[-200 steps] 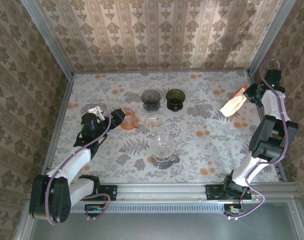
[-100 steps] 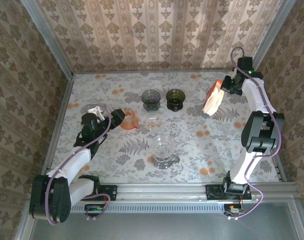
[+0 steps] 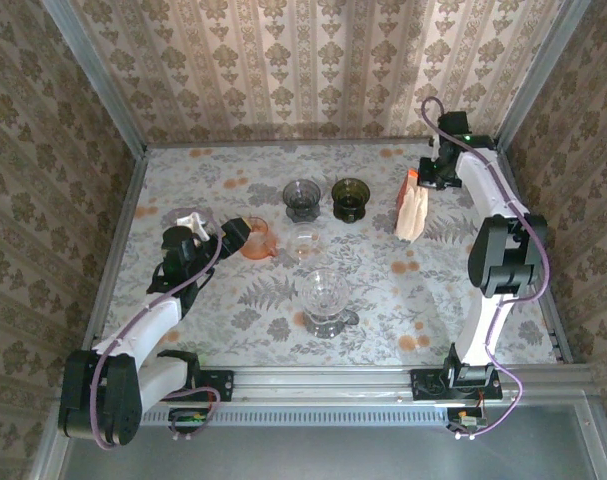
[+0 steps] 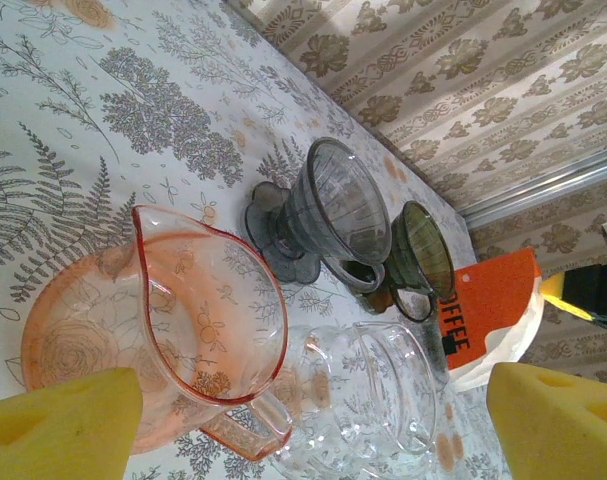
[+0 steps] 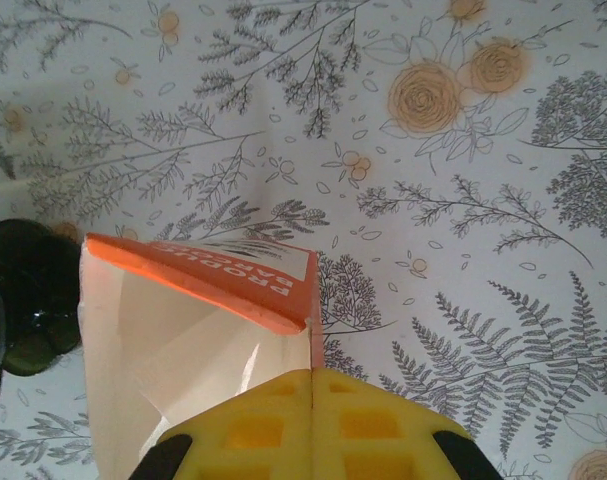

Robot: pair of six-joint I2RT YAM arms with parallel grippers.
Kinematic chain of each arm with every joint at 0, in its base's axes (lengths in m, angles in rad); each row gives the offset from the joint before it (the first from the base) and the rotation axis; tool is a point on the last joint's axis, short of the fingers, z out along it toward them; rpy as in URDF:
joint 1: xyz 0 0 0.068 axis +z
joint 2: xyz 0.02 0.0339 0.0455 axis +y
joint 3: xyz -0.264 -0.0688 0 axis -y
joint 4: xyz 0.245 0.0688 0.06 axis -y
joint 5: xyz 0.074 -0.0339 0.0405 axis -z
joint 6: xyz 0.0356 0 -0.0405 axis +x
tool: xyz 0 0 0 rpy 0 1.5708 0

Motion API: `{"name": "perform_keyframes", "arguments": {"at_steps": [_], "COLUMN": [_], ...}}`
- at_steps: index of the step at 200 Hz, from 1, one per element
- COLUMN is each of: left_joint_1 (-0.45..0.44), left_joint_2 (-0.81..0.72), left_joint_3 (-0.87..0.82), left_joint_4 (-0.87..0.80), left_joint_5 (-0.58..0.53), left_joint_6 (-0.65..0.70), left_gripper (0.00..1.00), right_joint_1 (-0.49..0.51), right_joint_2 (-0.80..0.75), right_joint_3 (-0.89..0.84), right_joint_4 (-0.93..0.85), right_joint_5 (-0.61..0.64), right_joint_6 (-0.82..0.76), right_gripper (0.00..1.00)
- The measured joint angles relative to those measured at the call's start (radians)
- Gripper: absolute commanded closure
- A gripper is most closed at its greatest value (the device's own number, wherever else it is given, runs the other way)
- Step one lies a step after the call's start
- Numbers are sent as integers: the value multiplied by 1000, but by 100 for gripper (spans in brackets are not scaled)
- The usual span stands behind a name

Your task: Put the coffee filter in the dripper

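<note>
Filters sit in an orange-topped paper pack (image 3: 413,210), pinched at its top edge by the right pincer (image 3: 426,178), whose yellow pads (image 5: 253,430) press together on it. The pack hangs near the far right corner of the table (image 3: 483,300), just right of the green dripper (image 3: 350,197), with the grey dripper (image 3: 303,198) beside that. The left pincer (image 3: 215,226) stands spread toward the left edge, just beside the pink jug (image 3: 256,243).
</note>
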Motion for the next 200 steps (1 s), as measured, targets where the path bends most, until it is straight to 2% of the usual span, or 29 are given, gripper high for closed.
{"name": "perform_keyframes", "arguments": {"at_steps": [59,147,179,200], "left_joint_1": [0,0,0,0], "left_joint_2": [0,0,5,10], "left_joint_3": [0,0,0,0], "left_joint_4": [0,0,0,0], "left_joint_5": [0,3,3,3], "left_joint_6": [0,-5,-7,-7], "left_gripper": [9,9,9,9], "right_joint_1": [40,63,71,71], "right_joint_2": [8,17,26,27], "right_joint_3": [0,10,14,14], "right_joint_4": [-6,-5,-5,-5], "right_joint_5": [47,96,103,116], "right_joint_6": [-15,-33,-32,-34], "right_gripper": [92,92,79,74]}}
